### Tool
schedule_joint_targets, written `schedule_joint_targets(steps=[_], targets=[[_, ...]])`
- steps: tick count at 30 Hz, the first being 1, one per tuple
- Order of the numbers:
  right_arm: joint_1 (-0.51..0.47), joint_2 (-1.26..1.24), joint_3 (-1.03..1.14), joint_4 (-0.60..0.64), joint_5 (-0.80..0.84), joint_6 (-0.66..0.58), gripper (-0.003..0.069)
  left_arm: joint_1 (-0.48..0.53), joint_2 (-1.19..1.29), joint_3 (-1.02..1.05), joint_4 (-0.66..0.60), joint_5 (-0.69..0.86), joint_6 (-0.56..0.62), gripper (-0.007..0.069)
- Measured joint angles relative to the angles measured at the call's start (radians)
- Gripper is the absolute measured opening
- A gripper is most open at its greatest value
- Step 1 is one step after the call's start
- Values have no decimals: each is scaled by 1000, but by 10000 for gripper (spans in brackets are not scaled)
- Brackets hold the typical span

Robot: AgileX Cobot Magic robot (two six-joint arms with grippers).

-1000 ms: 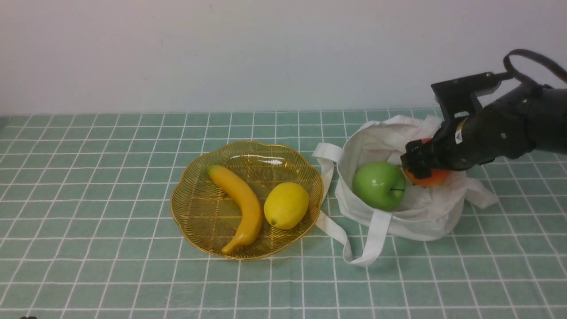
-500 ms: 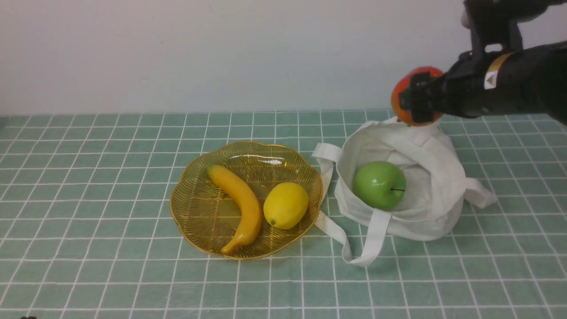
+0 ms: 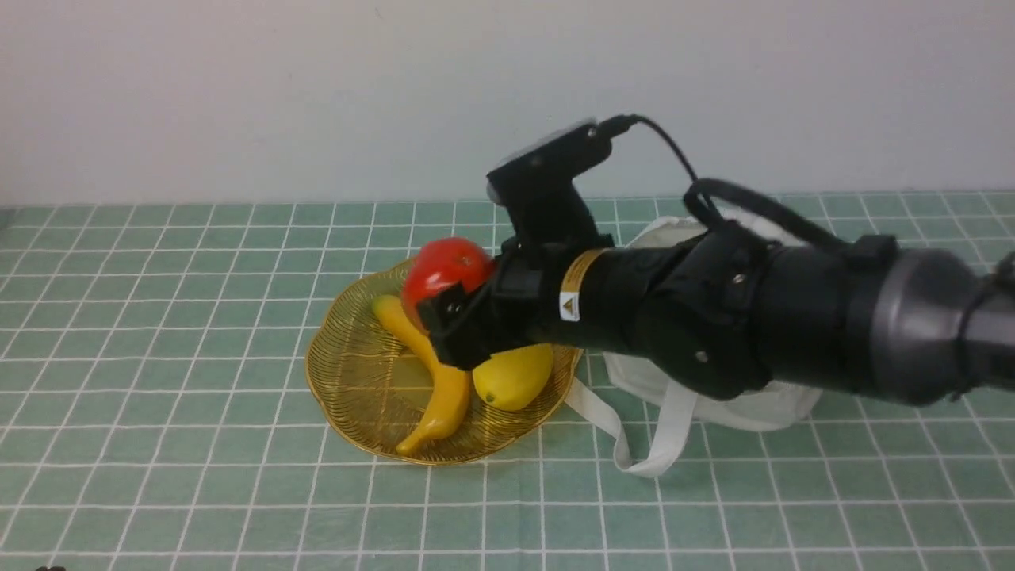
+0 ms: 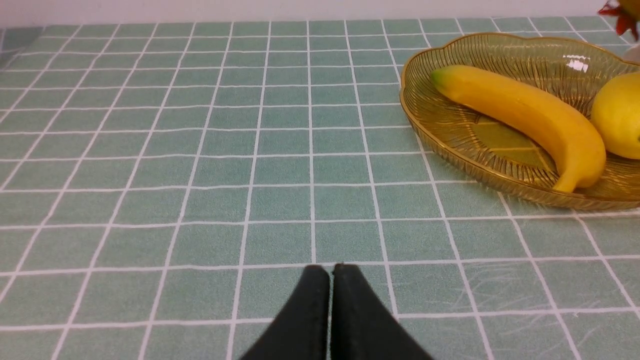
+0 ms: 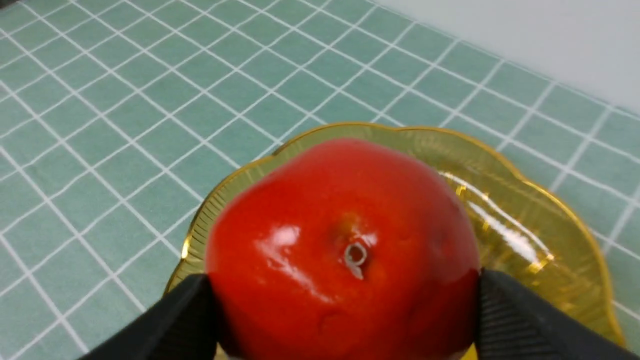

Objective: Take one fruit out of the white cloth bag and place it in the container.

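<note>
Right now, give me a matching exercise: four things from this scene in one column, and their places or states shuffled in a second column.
1. glossy red round fruit
2. curved yellow banana
3. soft white cloth bag
4. left arm's fingers

A. shut, empty
B. lying in the amber ribbed bowl, beside the yellow lemon
C. gripped by the right arm's fingers, above the bowl
D. on the green checked tablecloth, partly hidden by the right arm

Pairs: 1-C, 2-B, 3-D, 4-A.
</note>
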Motion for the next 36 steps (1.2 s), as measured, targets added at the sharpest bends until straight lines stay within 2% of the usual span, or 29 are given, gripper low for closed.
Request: schedule_joint_targets(steps=[7, 11, 15, 28, 32, 36], targets=[[-4, 123, 0, 13, -175, 10, 605, 0, 0, 0, 0, 0, 0, -8], [-8, 141, 0, 56, -184, 37, 617, 0, 0, 0, 0, 0, 0, -8], [-11, 143, 0, 91, -164, 46, 661, 0, 0, 0, 0, 0, 0, -8], [-85, -1, 0, 79, 13, 36, 674, 0, 0, 0, 0, 0, 0, -8], [-92, -94, 0, 9, 107, 35, 648, 0, 0, 0, 0, 0, 0, -8], [-92, -214, 0, -65, 241, 33, 572, 0, 0, 0, 0, 0, 0, -8]])
